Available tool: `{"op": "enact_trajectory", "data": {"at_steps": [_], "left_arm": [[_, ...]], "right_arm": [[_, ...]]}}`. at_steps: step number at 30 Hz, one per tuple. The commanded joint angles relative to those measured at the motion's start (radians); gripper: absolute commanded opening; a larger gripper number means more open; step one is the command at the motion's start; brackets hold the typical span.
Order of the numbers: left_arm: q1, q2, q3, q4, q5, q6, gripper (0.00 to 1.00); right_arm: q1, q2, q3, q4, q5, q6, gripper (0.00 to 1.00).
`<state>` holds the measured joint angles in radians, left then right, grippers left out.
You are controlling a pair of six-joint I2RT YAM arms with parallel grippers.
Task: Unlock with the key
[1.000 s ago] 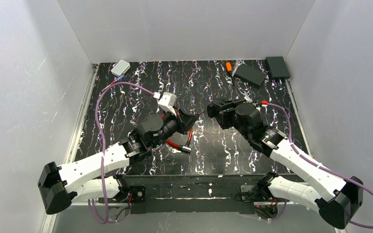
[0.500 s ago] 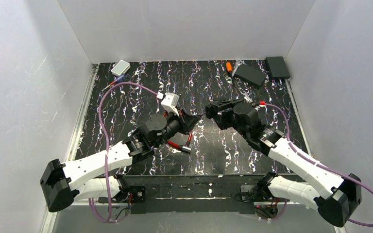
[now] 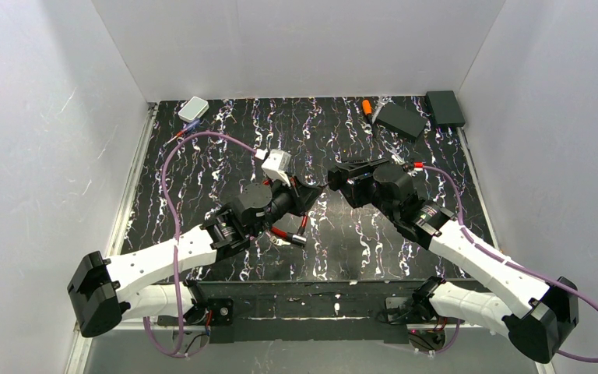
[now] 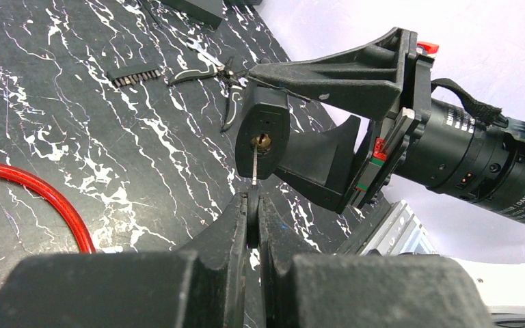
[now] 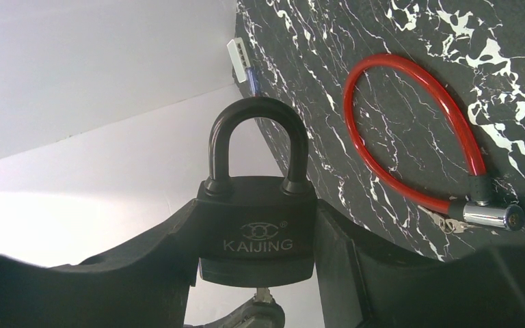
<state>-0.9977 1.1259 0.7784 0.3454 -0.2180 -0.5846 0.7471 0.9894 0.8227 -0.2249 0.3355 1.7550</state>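
Padlock: black, marked KAIJING, clamped by its two side faces in the right gripper, whose jaws stand moderately apart at the width of the body. It is held clear of the table, above the middle of the surface. The right wrist view shows the shackle with both legs seated in the body. The left wrist view does not show the shackle.

Key: a thin blade pinched between the tips of the left gripper, jaws nearly together on it. The left wrist view shows the padlock's underside with a brass keyhole and the key's tip at that keyhole. Depth of entry cannot be determined. The right wrist view shows only a stub of the key just under the body.

The top view shows the left gripper and right gripper meeting nose to nose. Lock and key are too small to make out there.

Red cable lock: looped flat on the table below the padlock, with a chrome cylinder at its end.

Far edge, top view: a white box at the left, two black boxes at the right.
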Motion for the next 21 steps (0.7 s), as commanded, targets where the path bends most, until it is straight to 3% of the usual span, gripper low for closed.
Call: {"op": "enact_trajectory", "data": {"at_steps": [1, 21], "left_arm": [[-0.003, -0.003, 0.025, 0.028, -0.03, 0.003, 0.0], [-0.003, -0.007, 0.041, 0.039, -0.031, 0.009, 0.0]], "right_arm": [[0.004, -0.012, 0.05, 0.142, 0.0, 0.031, 0.01], [0.006, -0.004, 0.028, 0.147, 0.004, 0.029, 0.01]]}}
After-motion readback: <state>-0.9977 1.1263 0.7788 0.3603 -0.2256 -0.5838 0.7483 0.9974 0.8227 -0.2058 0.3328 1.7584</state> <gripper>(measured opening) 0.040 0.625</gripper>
